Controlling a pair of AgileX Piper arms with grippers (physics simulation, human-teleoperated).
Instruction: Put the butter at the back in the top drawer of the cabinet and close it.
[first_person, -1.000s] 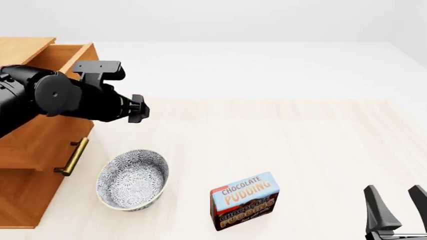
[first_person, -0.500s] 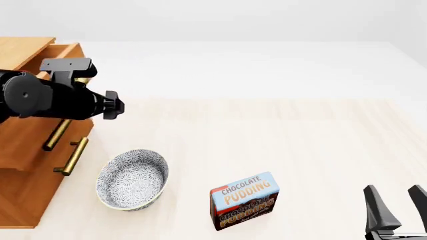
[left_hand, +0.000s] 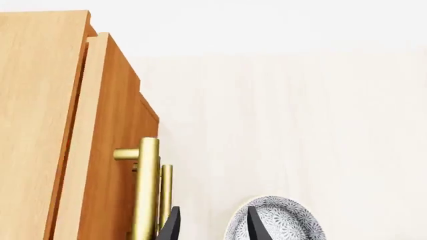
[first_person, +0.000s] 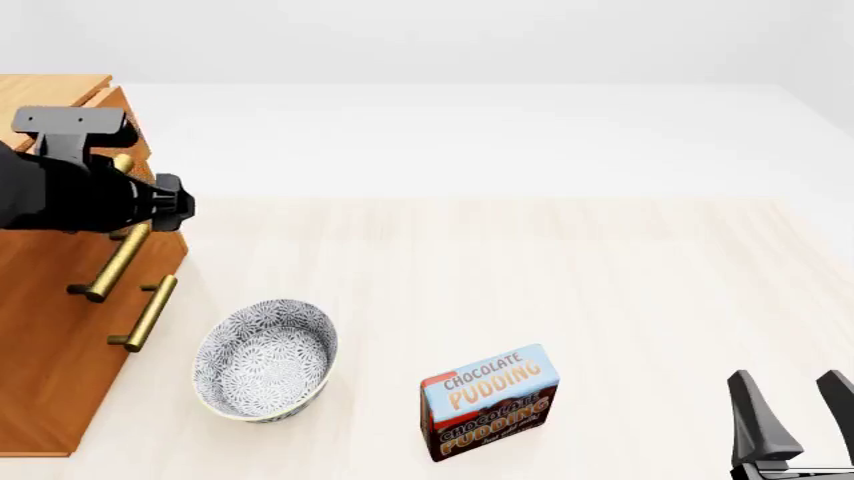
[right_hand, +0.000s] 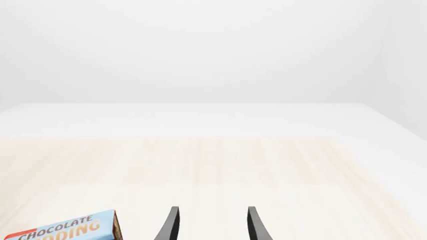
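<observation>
The butter is out of view in every frame. The light-brown cabinet (first_person: 51, 98) stands at the table's left edge. Its top drawer (left_hand: 115, 125) sticks out only a little from the cabinet face, so its inside does not show. The drawer's brass handle (first_person: 107, 262) runs along the front. My left gripper (left_hand: 212, 226) is open and holds nothing, one finger (left_hand: 172, 225) close beside that handle (left_hand: 147, 195). In the front view the left arm (first_person: 80, 190) lies across the drawer front. My right gripper (first_person: 790, 425) stands open near the front right edge.
A patterned grey bowl (first_person: 264, 360) sits just right of the cabinet's foot. A blue-and-brown Chocolate Pudding box (first_person: 490, 400) stands upright in the front middle, left of my right gripper (right_hand: 210, 226). A lower drawer's handle (first_person: 144, 312) juts out under the top one.
The left arm has moved left toward the cabinet, and the top drawer has slid in with it from wide open to almost flush. The right arm has not moved.
</observation>
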